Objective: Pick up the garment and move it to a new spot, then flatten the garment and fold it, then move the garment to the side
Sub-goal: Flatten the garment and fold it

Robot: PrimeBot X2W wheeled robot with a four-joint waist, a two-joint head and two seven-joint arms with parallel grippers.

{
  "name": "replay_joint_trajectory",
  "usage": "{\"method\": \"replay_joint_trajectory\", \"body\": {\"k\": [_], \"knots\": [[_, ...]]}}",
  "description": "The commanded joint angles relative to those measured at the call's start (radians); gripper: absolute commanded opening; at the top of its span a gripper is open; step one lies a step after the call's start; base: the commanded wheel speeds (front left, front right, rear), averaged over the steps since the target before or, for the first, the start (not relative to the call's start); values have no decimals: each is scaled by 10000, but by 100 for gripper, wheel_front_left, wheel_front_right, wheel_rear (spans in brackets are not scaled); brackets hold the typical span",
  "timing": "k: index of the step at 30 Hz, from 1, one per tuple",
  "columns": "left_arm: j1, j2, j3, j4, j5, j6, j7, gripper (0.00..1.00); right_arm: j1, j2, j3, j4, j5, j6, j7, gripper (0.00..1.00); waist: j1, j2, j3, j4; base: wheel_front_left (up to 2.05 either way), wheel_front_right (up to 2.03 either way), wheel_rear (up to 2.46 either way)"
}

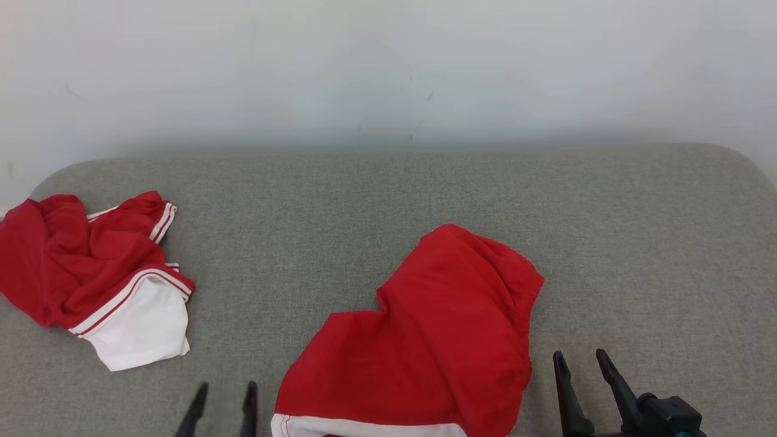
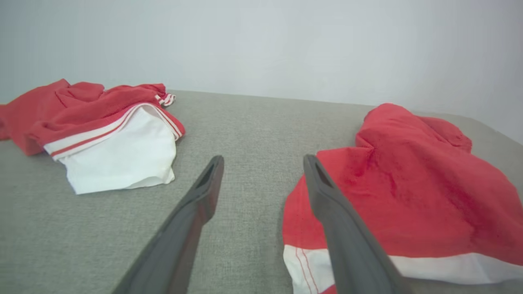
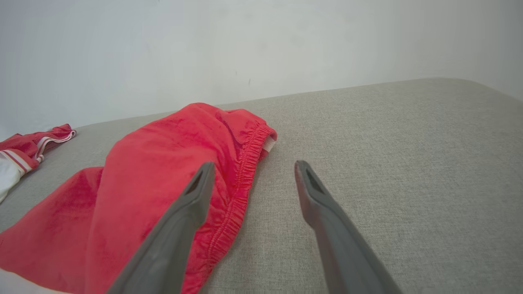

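The garment (image 1: 437,328) is a pair of red shorts with a white hem band, lying loosely spread on the grey fabric surface (image 1: 637,243) near its front middle. My left gripper (image 1: 227,388) stands open just left of the white hem, holding nothing. In the left wrist view the gripper (image 2: 263,161) has its right finger passing in front of the garment (image 2: 408,192). My right gripper (image 1: 579,358) is open just right of the elastic waistband. In the right wrist view the gripper (image 3: 254,165) has its left finger passing in front of the garment (image 3: 155,171).
A second red garment with white stripes and a white panel (image 1: 91,273) lies crumpled at the far left, also seen in the left wrist view (image 2: 102,130) and the right wrist view (image 3: 24,147). A pale wall rises behind the surface. Bare grey fabric stretches to the right.
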Motion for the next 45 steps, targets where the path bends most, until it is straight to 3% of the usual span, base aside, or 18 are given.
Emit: {"method": "replay_joint_trajectory", "body": {"k": [1,7,22,24,29,35,40,45], "knots": [[151,-98,365,-346,228,79,-34,100,-127,-82,19,158,-67,-23,-17,100,0,0,-30,44,0,0,0],[-39,-223,1195,-730,574,91,-34,100,-873,-416,357,973,-30,-23,-15,100,0,0,-26,118,0,0,0],[-216,-318,1616,-686,1396,76,-34,100,-2679,-763,1535,4391,1028,-23,1502,99,0,0,156,720,0,0,0],[-208,-325,1666,-637,1395,53,-34,100,-2836,-799,1763,4620,1257,-23,1463,0,0,0,159,761,0,0,0],[-56,-351,1774,-558,1301,60,-34,100,-3170,-1081,2089,4754,1578,-23,937,0,0,0,117,715,0,0,0],[-32,-367,1730,-565,1234,115,-34,100,-3591,-1512,2129,4088,1707,-23,414,0,0,0,99,559,0,0,0],[-244,-371,1469,-531,1123,119,-34,100,-4161,-1860,2221,3511,1839,-23,706,0,0,0,251,655,0,0,0],[-575,-368,930,-409,993,134,-34,100,-5067,-1962,2355,3778,1671,-23,1350,0,0,0,538,1048,0,0,0]]}}
